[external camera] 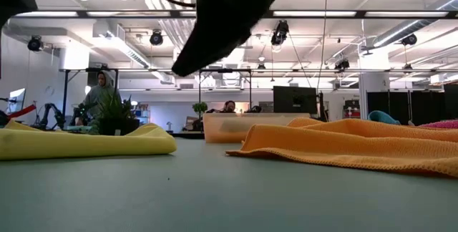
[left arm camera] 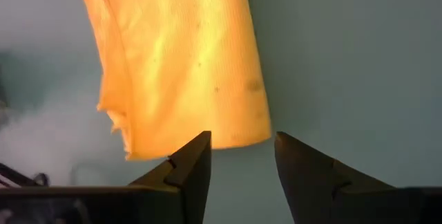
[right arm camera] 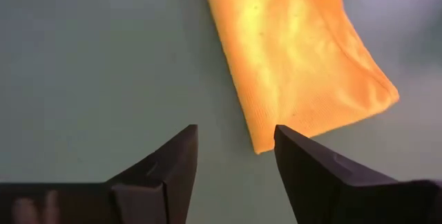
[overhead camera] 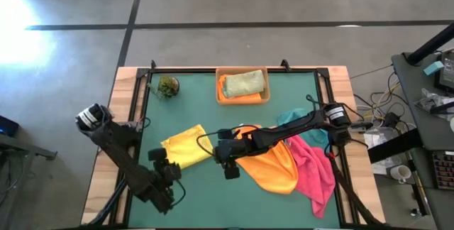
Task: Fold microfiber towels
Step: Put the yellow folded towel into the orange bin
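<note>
I see the yellow towel lying folded on the green counter, left of centre, its long axis running diagonally from the near-left toward the far-right. The left gripper hangs just off its near-left end, fingers parted with nothing between them; in the left wrist view the towel's short edge sits just beyond the fingertips. The right gripper hovers over bare counter between the yellow towel and the orange towel, also open and empty, with a corner of yellow cloth just ahead of it in its wrist view. The orange towel is spread loosely right of centre, overlapping the pink towel; a teal towel shows behind the right arm. At the far edge, the tan tray holds an olive green towel on an orange one. The plant ball sits at far left. Bare counter lies open along the near edge and between tray and yellow towel.
</note>
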